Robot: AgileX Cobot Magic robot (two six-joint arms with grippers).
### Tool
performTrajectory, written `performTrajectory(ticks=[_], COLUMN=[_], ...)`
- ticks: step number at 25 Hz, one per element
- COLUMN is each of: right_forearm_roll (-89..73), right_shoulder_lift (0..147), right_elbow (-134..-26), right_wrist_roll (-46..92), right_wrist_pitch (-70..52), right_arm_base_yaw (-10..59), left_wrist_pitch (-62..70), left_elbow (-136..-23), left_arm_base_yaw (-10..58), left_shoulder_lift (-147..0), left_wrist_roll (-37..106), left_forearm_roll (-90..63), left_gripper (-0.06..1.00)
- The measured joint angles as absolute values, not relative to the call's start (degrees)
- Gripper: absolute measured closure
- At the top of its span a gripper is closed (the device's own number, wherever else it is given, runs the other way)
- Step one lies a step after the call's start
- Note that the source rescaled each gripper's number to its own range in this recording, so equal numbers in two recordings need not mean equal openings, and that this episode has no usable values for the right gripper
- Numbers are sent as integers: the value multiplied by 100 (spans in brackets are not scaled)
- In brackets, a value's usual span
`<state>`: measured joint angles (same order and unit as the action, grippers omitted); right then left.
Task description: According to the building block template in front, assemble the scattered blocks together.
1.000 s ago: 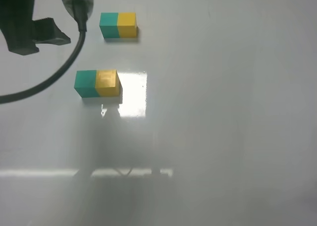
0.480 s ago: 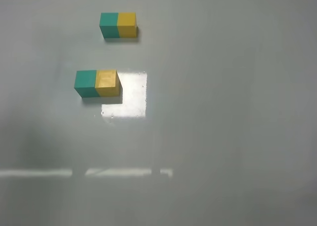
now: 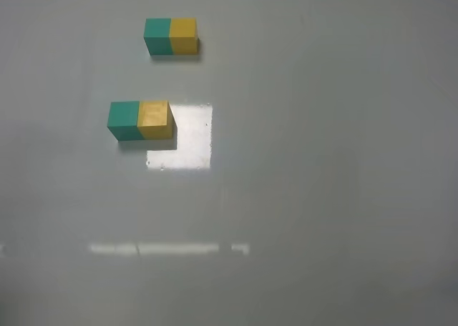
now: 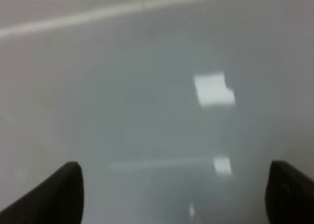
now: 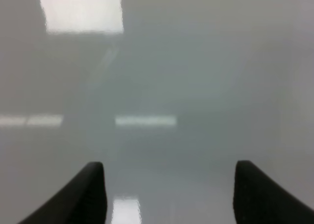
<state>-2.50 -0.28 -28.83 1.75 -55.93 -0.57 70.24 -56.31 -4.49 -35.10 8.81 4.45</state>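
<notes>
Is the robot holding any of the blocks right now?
No. Both the left gripper and right gripper are open and empty. Two pairs, each a teal block and yellow block together, sit on the table.

Under me: plain glossy grey-white tabletop. Bright square light reflection on it, thin glare strip nearer camera.
</notes>
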Motion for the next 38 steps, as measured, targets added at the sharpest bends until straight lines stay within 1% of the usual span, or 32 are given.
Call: performTrajectory(ticks=[4, 6, 13, 23, 33, 38], right_forearm_roll=[-250, -250, -250, -250, -250, -250], right_shoulder_lift=[-28, -28, -28, -28, -28, -28], right_elbow=[-2883, -2883, -2883, -2883, -2883, -2883], right_wrist_roll=[175, 175, 175, 175, 175, 175], right_wrist_pitch=[-5593, -5593, -5593, -5593, -5593, -5593], right_arm_base_yaw=[-57, -57, -57, -57, -57, -57], left_wrist_pitch=[6996, 6929, 6670, 6518, 6422, 6096], left_elbow=[-5002, -4739, -3758, -3094, -3061, -2870], left_arm_base_yaw=[-1079, -1264, -1282, -506, -456, -456], left_shoulder_lift=[-2136, -1524, -121, 30, 36, 36], left_wrist_roll=[876, 887, 988, 665, -232, -535], left_forearm_roll=[46, -198, -621, -695, 0, 239], left_gripper=[23, 23, 23, 23, 23, 23])
